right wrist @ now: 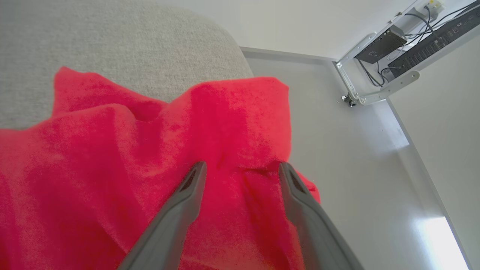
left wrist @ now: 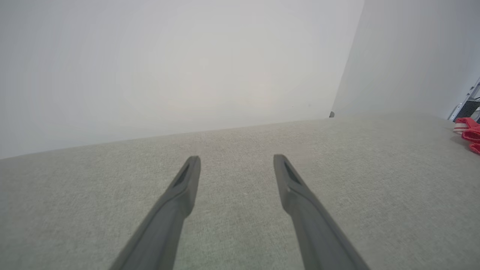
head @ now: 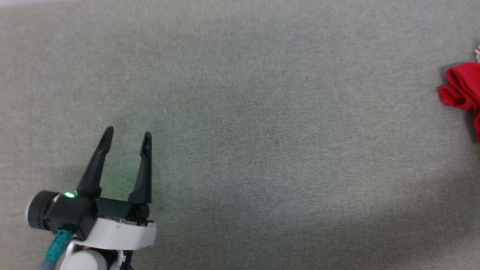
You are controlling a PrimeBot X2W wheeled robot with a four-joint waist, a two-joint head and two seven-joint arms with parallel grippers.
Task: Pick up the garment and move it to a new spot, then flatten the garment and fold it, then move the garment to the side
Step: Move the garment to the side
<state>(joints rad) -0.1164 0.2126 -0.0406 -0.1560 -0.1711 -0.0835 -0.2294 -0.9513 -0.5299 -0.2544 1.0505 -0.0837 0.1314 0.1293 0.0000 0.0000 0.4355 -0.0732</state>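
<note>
The red garment (head: 462, 88) lies bunched at the far right edge of the grey cloth-covered table (head: 240, 112); a bit of striped trim (head: 477, 53) shows above it. In the left wrist view it is a small red heap (left wrist: 468, 132) at far right. My left gripper (head: 126, 137) hovers open over bare table at lower left, far from it. In the right wrist view my right gripper (right wrist: 242, 168) stands open just above the rumpled red garment (right wrist: 112, 161), with red cloth showing between the spread fingers and nothing pinched.
The garment hangs past the table's rounded corner (right wrist: 225, 41) over a pale floor (right wrist: 356, 150). A metal frame with black boxes and cables (right wrist: 397, 45) stands by the wall. A white wall (left wrist: 168, 67) runs behind the table.
</note>
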